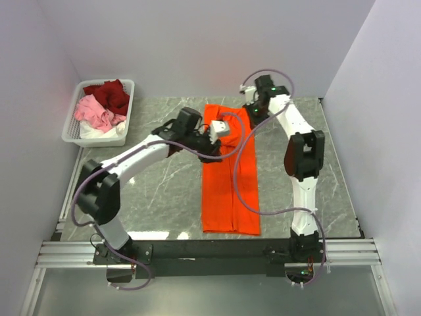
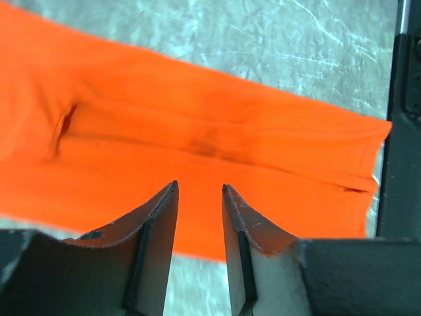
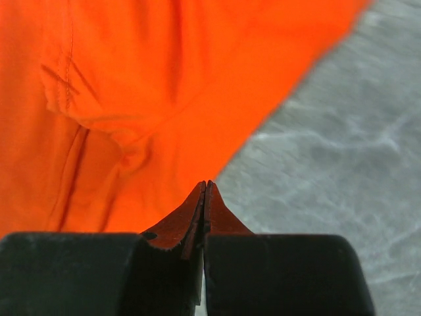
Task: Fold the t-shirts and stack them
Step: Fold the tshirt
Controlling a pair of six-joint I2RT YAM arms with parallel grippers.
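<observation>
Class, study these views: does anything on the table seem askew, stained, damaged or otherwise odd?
The bright orange cloth t-shirt, folded into a long strip, shows a dark smudge along its middle crease in the left wrist view; stain or shadow, I cannot tell. Nothing else stands out.

Grey marbled bench (image 1: 158, 191). Orange t-shirt (image 1: 223, 197) lies flat at its middle, folded into a long strip running away from me. White basket (image 1: 99, 141) sits at my far left corner.

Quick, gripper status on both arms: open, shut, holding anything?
Left gripper: open, empty, over the bright orange cloth t-shirt.
Right gripper: shut, nothing visible between its fingers.
</observation>
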